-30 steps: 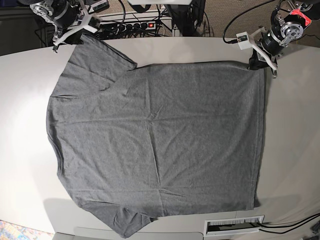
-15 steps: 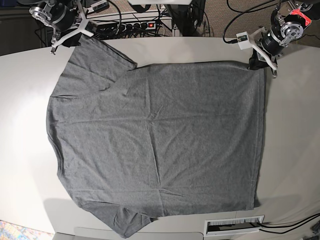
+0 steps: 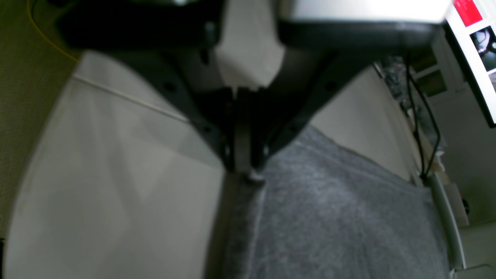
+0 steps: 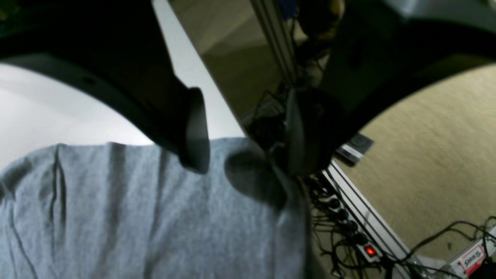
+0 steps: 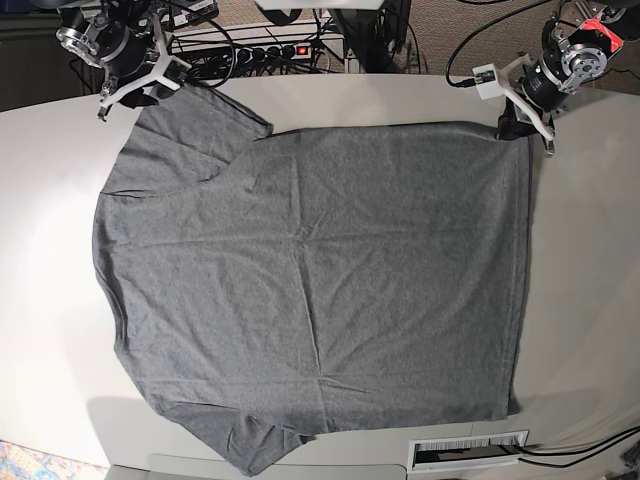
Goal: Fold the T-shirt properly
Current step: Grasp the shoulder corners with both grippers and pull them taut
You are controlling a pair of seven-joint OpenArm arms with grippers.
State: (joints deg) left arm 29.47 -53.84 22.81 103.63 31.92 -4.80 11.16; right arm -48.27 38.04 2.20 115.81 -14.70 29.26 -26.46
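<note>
At the far left of the base view, the right gripper (image 5: 135, 85) hangs over the table's back edge, just at the tip of the T-shirt's upper sleeve. Its own wrist camera shows what the overhead picture cannot: the two dark fingers (image 4: 193, 131) stand apart with nothing between them, poised above the sleeve's hem, released.

The T-shirt (image 5: 310, 290) lies flat across most of the white table (image 5: 45, 260), grey and lightly creased, collar end to the left, hem to the right, its second sleeve reaching the near edge at the bottom.

At the right, the left gripper (image 5: 522, 125) sits on the shirt's upper right corner. From above, the pinch is only a dark blot; the left wrist view shows the jaws clenched together on the hem corner of the cloth (image 3: 329, 217), with bare tabletop (image 3: 108, 186) on one side.

The table is pale with a curved edge. Behind it run a power strip (image 5: 275, 50) with a red lit switch and a tangle of black cables (image 5: 350, 40); the floor beyond is beige carpet (image 4: 426, 155). A white slotted vent (image 5: 468, 450) sits at the near edge.
</note>
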